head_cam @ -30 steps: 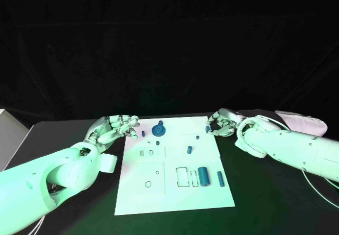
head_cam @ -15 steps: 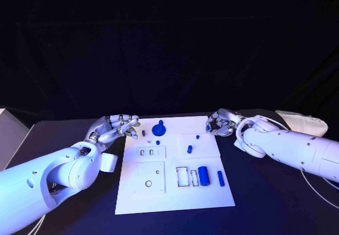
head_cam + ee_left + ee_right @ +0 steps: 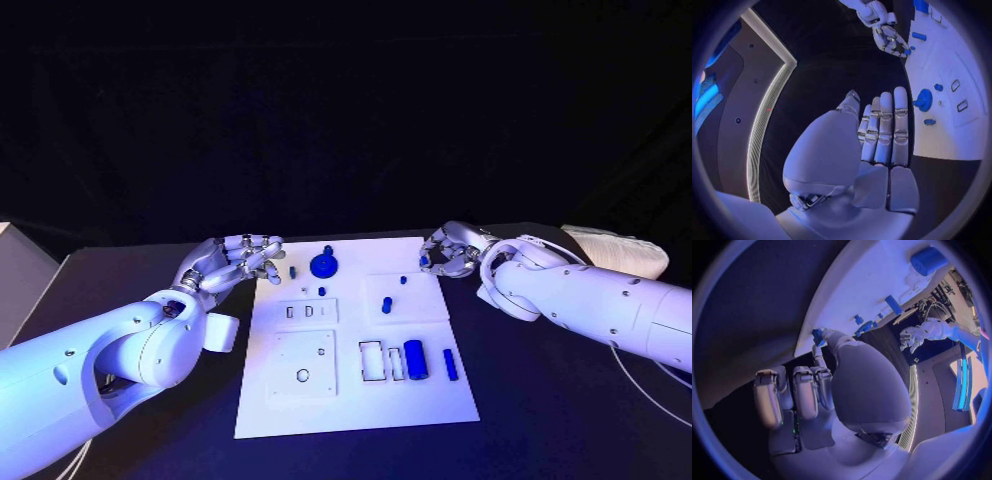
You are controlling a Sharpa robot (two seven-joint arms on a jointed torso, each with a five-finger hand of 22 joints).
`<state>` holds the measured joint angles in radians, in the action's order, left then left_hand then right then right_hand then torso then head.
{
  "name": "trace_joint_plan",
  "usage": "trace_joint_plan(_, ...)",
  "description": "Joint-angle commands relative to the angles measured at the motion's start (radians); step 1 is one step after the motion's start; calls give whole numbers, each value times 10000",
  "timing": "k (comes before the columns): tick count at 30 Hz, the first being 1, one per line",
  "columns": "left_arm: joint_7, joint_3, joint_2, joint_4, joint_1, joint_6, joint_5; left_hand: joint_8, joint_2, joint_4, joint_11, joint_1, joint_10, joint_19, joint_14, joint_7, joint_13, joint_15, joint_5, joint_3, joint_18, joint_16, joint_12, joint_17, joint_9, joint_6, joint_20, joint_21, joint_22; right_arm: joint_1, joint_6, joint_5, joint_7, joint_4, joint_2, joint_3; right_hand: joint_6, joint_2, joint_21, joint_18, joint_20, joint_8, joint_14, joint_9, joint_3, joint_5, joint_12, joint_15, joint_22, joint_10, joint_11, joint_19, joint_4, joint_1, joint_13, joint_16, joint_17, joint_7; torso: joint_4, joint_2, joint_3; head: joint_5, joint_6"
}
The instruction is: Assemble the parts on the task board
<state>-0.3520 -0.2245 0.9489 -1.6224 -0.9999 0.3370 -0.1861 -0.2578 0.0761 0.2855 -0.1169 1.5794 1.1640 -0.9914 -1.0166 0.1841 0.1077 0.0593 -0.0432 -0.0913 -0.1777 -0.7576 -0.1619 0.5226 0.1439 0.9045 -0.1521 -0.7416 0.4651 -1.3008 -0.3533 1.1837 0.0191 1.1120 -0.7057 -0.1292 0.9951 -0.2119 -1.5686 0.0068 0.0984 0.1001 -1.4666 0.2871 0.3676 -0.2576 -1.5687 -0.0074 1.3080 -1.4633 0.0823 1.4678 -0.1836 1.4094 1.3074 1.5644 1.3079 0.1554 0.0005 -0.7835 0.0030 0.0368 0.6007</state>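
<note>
Both hands at task board's [image 3: 353,400] far corners.
Right hand [image 3: 453,250] pinching small blue part [image 3: 426,262] at 1 o'clock; left hand [image 3: 234,262] at 11 o'clock, fingers [image 3: 886,125] apart, holding nothing.

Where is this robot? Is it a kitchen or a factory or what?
Probably a robot test lab, not a kitchen. A white task board with small blue parts lies on a black table, dark curtains hang behind, and the two silver hands, left hand and right hand, wait beside it.
</note>
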Motion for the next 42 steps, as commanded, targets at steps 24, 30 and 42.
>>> trace_joint_plan(24,-27,-9,24,-79,-3,-182,-40,-40,57,14,-35,15,-176,105,70,14,17,-13,-56,-54,-32,-54,-31,19,19,-11,10,-59,27,76,277,120,44,-257,202,-2,230,153,-22,-68,-123,145,-1026,45,219,59,-21,-149,2628,-1075,-136,1030,-3,-52,2634,47,2563,-87,-8,-1,0,-31,118)
trace_joint_plan(30,-28,-9,13,-64,-3,-180,-47,-43,56,15,-39,8,-199,111,72,18,18,-10,-57,-56,-31,-59,-32,21,20,-16,8,-66,32,80,173,121,63,-260,204,-2,521,244,-22,-68,-204,341,-1025,134,356,9,-21,-237,2628,-1075,-257,1030,9,-123,2634,44,2555,-221,-16,7,-1,-40,140)
trace_joint_plan(42,-31,-9,-12,-16,-2,-181,-48,-43,56,14,-40,8,-202,111,73,19,18,-9,-57,-57,-31,-59,-32,21,20,-18,8,-67,33,80,-645,144,105,-34,147,4,660,286,-22,-68,-246,465,-1025,194,428,-57,-21,-272,2628,-1075,-326,1030,38,-153,2634,45,2556,-288,-6,16,1,-25,121)
